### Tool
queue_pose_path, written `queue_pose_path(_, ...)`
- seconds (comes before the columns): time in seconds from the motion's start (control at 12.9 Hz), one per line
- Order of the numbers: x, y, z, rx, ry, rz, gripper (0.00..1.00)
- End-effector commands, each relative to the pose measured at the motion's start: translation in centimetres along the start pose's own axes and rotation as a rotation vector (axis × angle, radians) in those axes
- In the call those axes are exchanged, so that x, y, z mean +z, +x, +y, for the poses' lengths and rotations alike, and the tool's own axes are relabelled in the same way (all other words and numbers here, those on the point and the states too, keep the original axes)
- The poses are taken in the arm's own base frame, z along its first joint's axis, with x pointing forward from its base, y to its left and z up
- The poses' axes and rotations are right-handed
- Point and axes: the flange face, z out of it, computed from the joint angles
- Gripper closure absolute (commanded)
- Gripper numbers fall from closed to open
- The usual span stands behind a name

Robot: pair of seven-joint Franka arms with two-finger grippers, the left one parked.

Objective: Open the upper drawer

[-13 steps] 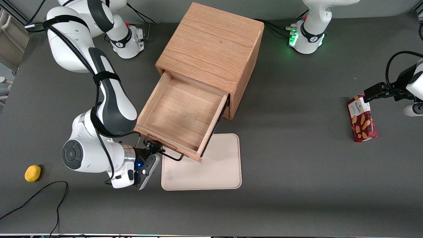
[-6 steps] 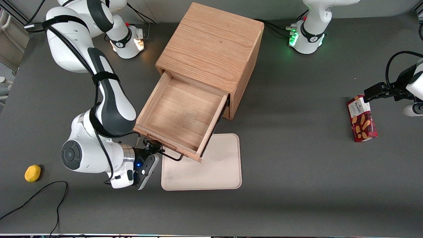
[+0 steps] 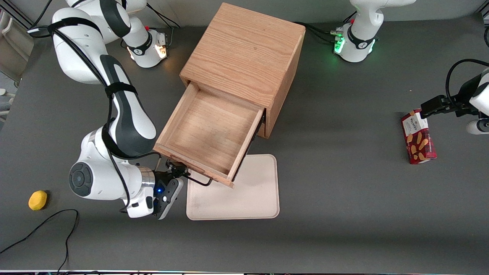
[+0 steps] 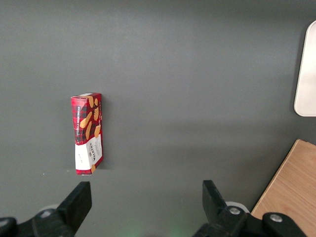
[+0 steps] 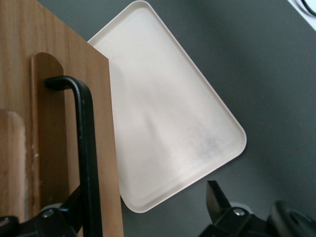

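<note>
At the pulled-out light-oak upper drawer [image 3: 210, 133], the right gripper [image 3: 182, 172] hangs by its thin black bar handle [image 5: 85, 148], jaws apart around it, seemingly letting go

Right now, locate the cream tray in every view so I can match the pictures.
Front view: cream tray lies flat on the table, nearer the camera than the pulled-out upper drawer; the gripper is beside it.
Left wrist view: only its rounded edge shows.
Right wrist view: tray beside the drawer's black handle.
Shared landmark: the tray's rounded corner.
</note>
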Motion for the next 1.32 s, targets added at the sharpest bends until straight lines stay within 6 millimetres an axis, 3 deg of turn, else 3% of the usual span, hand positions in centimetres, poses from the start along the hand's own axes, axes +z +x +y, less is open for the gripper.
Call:
queue_pose_path(0.0, -1.9, -0.4, 0.9, 0.003, -0.001, 0.018, 0.0)
queue_pose_path(0.39, -2.4, -0.6, 0.3, -0.003, 0.026, -0.009, 0.0)
queue_pose_path(0.86, -5.8, -1.7, 0.2, 0.002, 0.044, -0.026, 0.0)
queue_pose_path(1.09, -9.1, -3.0, 0.0, 0.01, 0.038, -0.038, 0.0)
queue_pose_path(1.24, -12.6, -4.3, -0.8, 0.021, 0.014, -0.068, 0.0)
